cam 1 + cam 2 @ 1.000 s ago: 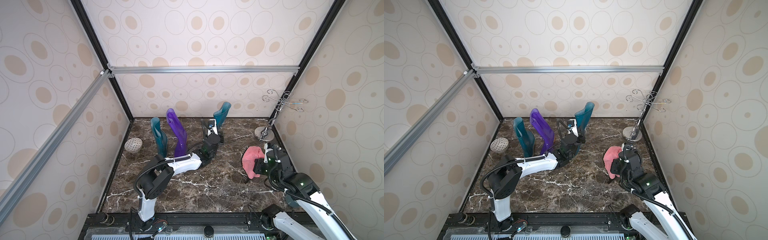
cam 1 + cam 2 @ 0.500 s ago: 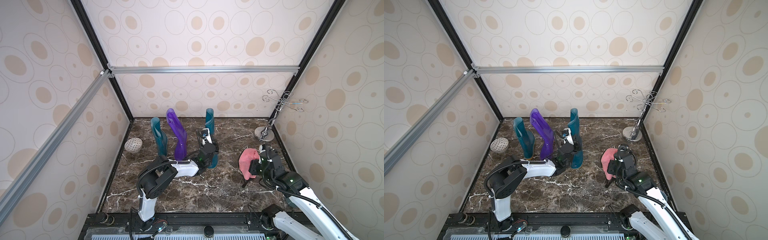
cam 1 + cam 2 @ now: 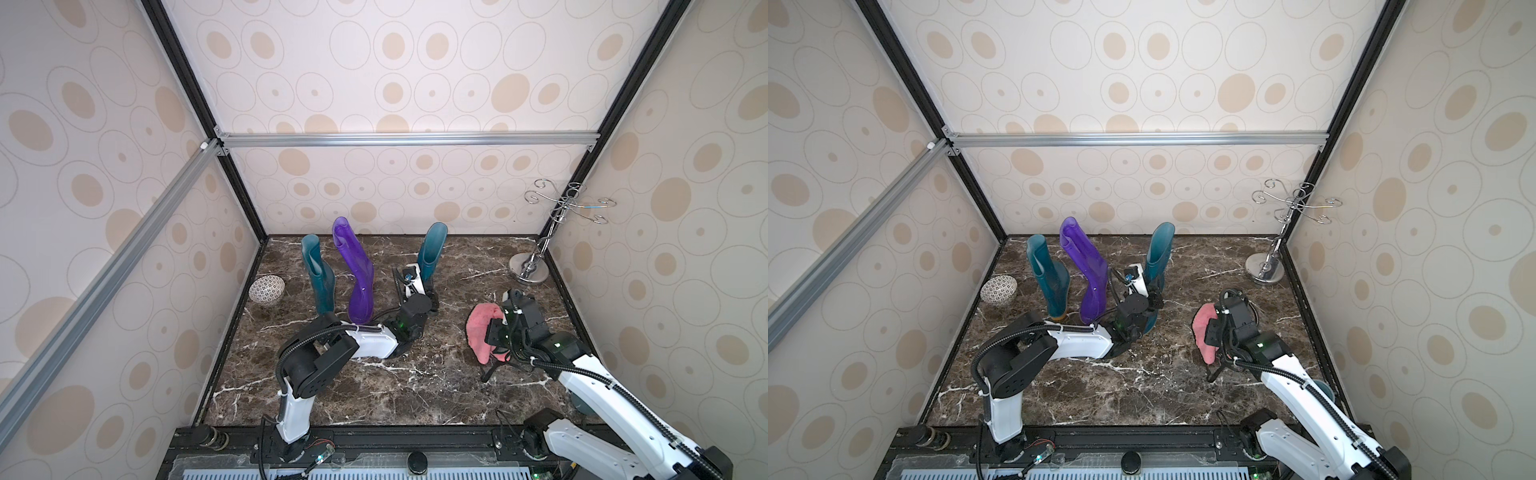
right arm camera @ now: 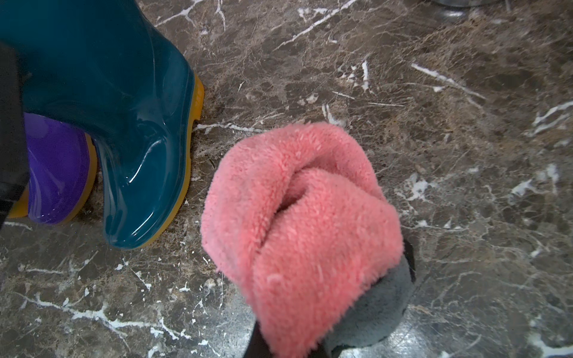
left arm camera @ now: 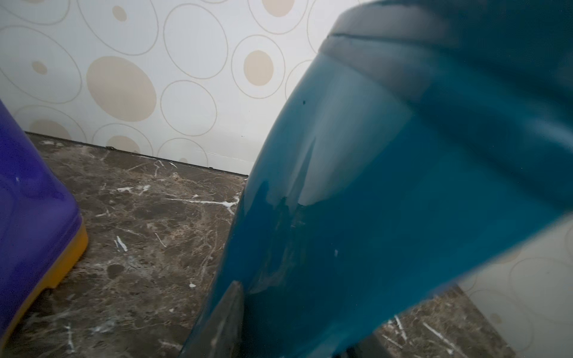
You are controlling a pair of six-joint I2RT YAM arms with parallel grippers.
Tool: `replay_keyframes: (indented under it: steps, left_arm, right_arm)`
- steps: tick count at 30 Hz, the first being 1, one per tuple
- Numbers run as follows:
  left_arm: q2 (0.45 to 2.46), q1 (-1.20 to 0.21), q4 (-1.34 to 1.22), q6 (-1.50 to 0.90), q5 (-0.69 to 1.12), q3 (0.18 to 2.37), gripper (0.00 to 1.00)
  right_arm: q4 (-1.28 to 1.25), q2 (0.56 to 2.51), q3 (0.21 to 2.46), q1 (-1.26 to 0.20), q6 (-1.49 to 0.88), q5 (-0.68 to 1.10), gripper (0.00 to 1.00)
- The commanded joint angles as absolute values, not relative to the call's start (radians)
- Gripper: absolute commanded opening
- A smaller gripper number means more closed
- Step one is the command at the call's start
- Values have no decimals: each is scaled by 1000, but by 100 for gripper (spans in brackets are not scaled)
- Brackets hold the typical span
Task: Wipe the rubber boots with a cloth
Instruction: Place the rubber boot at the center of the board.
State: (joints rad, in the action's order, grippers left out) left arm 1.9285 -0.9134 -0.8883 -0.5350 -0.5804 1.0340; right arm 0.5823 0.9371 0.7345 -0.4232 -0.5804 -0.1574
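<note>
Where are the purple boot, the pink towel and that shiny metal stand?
purple boot [image 3: 358, 270]: in a top view, on its tall leg.
pink towel [image 4: 310, 241]: right wrist view, on its fluffy fold.
metal stand [image 3: 521, 272]: in a top view, on its round base.

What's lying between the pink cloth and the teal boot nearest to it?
Nothing but bare marble floor. The right wrist view shows an open gap between the cloth and the toe of that teal boot.

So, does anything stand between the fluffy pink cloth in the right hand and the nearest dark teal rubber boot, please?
Nothing visible does: only bare brown marble floor lies between the fluffy pink cloth and the glossy dark teal rubber boot.
</note>
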Motion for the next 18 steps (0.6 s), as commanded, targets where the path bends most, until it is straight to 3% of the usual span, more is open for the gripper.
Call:
replay_keyframes:
  steps: [1,3,9,15,18]
  left_arm:
    - [1921,-925,-907,-525,-582,1038,52]
    - [1915,-925,-907,-513,-580,1047,53]
    - [1893,-925,-907,-462,-580,1070,72]
    - [1871,-924,-915,-419,-577,1085,100]
    - [1862,-926,-921,-401,-565,1088,100]
  right_arm:
    - [549,957,717,-413,-618,-127,0]
    - [540,974,712,-411,-620,-121,0]
    - [527,1010,712,-406,-621,-110,0]
    - [520,1028,722,-399,-621,-98,3]
    - [523,1031,728,-398,-619,-95,9]
